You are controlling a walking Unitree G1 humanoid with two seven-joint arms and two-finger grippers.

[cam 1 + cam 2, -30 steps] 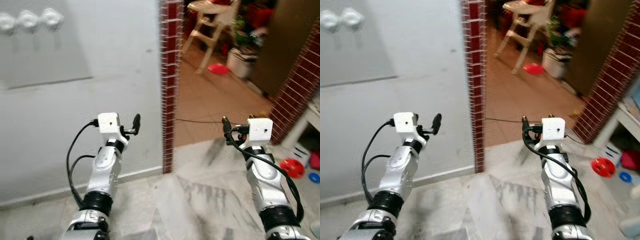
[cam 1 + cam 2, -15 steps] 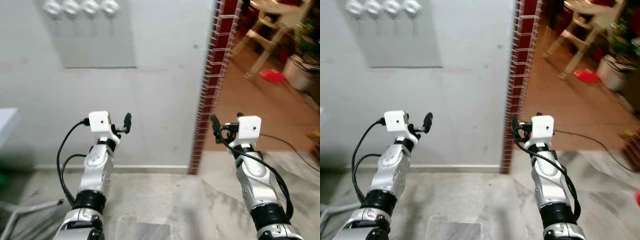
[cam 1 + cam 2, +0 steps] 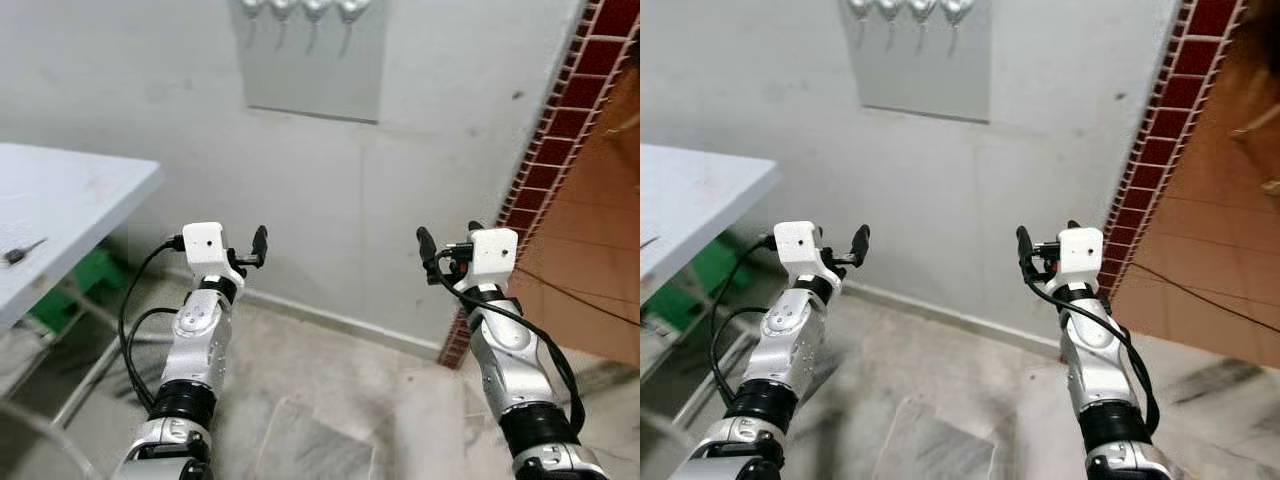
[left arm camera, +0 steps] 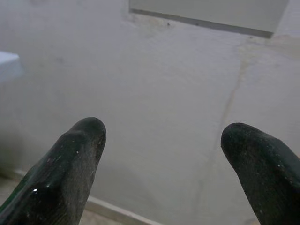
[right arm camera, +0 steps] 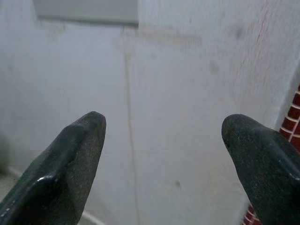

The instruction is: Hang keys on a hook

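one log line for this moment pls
phase: approach | left gripper: open, empty | right gripper: open, empty | keys: on white table | hooks: on wall, bare

light: even, soft indoor | shadows: faint, under table point(image 3: 70, 200) | blur: motion smear at floor point(image 3: 330, 400) edges | wrist views: dim, soft-focused

Small dark keys point(image 3: 22, 251), apparently, lie flat on the white table point(image 3: 90, 190).

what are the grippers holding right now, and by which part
Nothing is held. The left gripper and the right gripper both have their fingers spread apart with only the white wall between them. A key lies on the white table.
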